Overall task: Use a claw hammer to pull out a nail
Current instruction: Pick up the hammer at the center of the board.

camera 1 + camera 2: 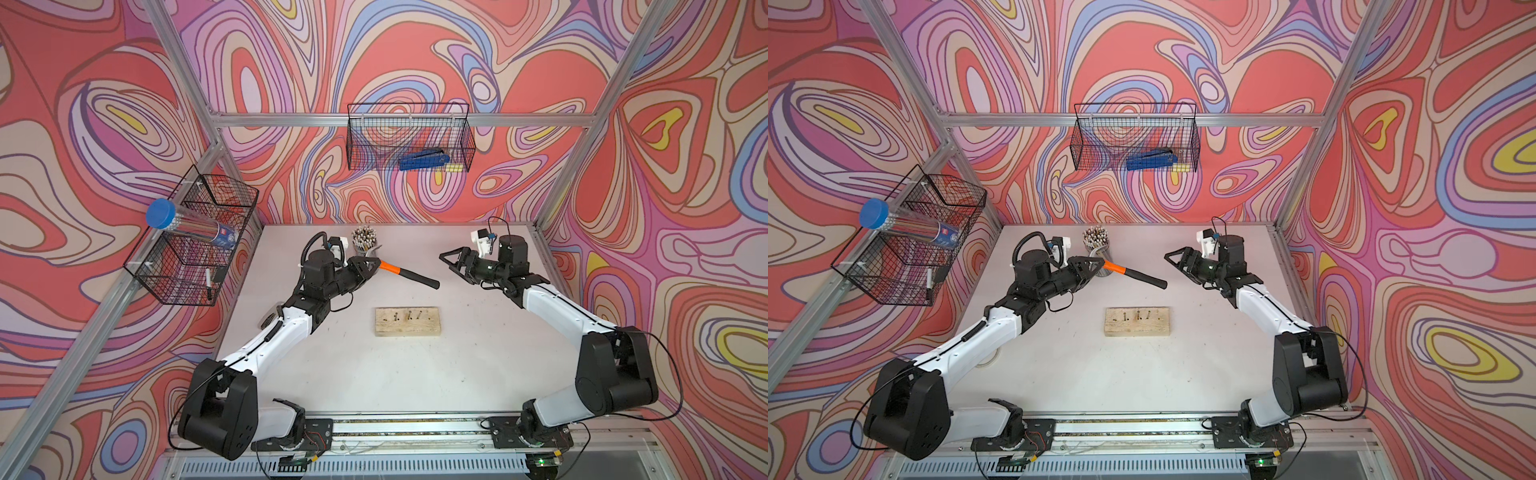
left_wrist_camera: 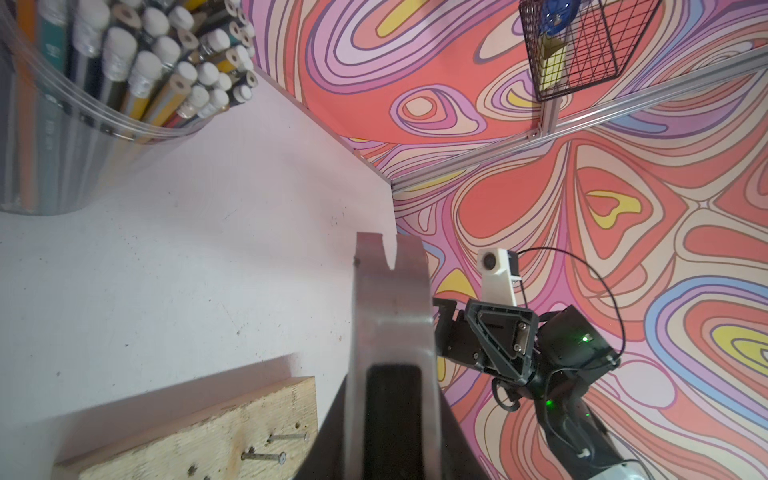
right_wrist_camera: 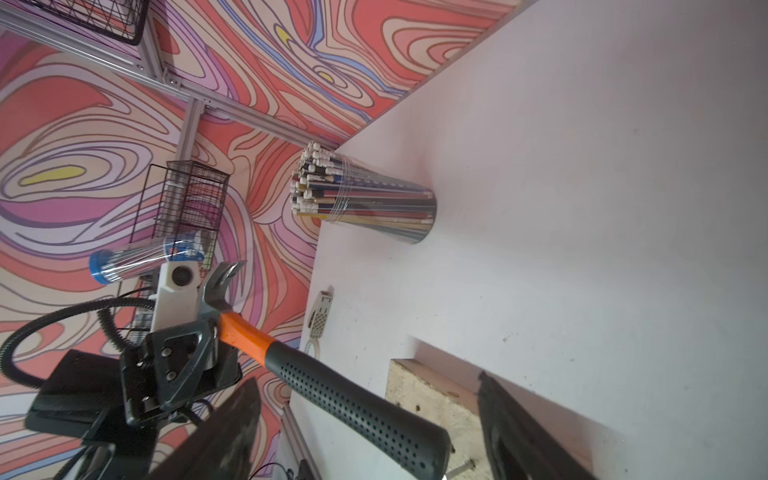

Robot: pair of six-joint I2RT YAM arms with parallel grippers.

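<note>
My left gripper (image 1: 368,264) is shut on the silver head of the claw hammer (image 1: 409,275), above the table. Its orange and black handle points right and toward the front. In the left wrist view the forked claw (image 2: 390,266) sticks out beyond the fingers. My right gripper (image 1: 451,264) is open near the handle's black end. In the right wrist view its fingers stand on either side of the handle (image 3: 353,399), clear of it. A wooden block (image 1: 407,321) lies on the table in front of the hammer. Several nails (image 1: 409,314) stick up from it; two nails show close.
A clear cup of pencils (image 1: 365,241) stands just behind the left gripper. A wire basket (image 1: 409,137) on the back wall holds a blue tool (image 1: 422,158). Another basket (image 1: 195,237) on the left wall holds a blue-capped tube (image 1: 187,226). A small object (image 1: 269,318) lies under the left arm.
</note>
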